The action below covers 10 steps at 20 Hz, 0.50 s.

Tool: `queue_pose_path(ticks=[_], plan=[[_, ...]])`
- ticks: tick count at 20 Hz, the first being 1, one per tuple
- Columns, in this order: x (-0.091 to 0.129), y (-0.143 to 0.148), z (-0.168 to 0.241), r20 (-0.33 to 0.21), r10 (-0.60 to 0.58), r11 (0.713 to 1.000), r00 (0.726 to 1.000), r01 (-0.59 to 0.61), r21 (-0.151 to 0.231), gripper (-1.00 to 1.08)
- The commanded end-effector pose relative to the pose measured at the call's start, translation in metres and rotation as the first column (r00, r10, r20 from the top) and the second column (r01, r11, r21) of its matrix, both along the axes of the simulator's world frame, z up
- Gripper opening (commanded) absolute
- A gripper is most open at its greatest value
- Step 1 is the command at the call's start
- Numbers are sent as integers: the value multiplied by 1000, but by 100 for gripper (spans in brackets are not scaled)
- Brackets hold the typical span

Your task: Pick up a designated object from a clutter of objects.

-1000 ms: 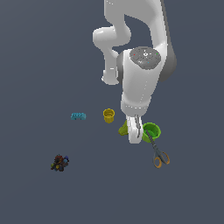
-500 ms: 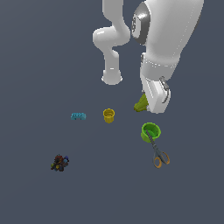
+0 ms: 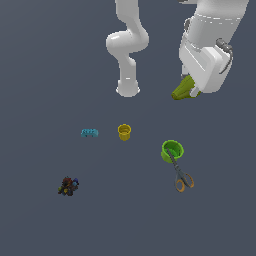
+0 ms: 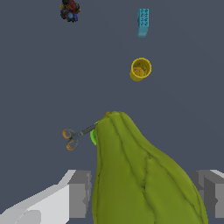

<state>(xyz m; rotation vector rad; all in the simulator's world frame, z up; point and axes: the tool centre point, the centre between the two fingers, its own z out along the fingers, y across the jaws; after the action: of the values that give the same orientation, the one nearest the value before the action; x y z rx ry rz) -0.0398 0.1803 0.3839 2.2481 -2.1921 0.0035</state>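
Observation:
The yellow-green pear (image 3: 183, 89) hangs high above the floor at the exterior view's upper right, its narrow end poking out from under the white hand. My gripper (image 3: 192, 92) is shut on it. In the wrist view the pear (image 4: 140, 175) fills the space between the two grey fingers (image 4: 79, 194), and it covers most of the green cup below. The remaining clutter lies on the floor far beneath.
On the dark floor sit a yellow cup (image 3: 124, 132), a cyan toy brick (image 3: 89, 132), a green cup (image 3: 172, 150), orange-handled scissors (image 3: 182, 175) touching that cup, and a dark multicoloured lump (image 3: 68, 186). The arm's white base (image 3: 128, 89) stands behind them.
The gripper has risen steadily from floor level beside the green cup to high at the upper right, carrying the pear up with it. The other items have not moved.

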Motion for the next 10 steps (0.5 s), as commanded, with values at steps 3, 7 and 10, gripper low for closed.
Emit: queue_pose_path(ticks=[3,7,10], plan=[[-11,15,26,0,0,1000,1000,0,1,-100],[-17,23,38,0,0,1000,1000,0,2,-100],[-18,26,42,0,0,1000,1000,0,2,-100]])
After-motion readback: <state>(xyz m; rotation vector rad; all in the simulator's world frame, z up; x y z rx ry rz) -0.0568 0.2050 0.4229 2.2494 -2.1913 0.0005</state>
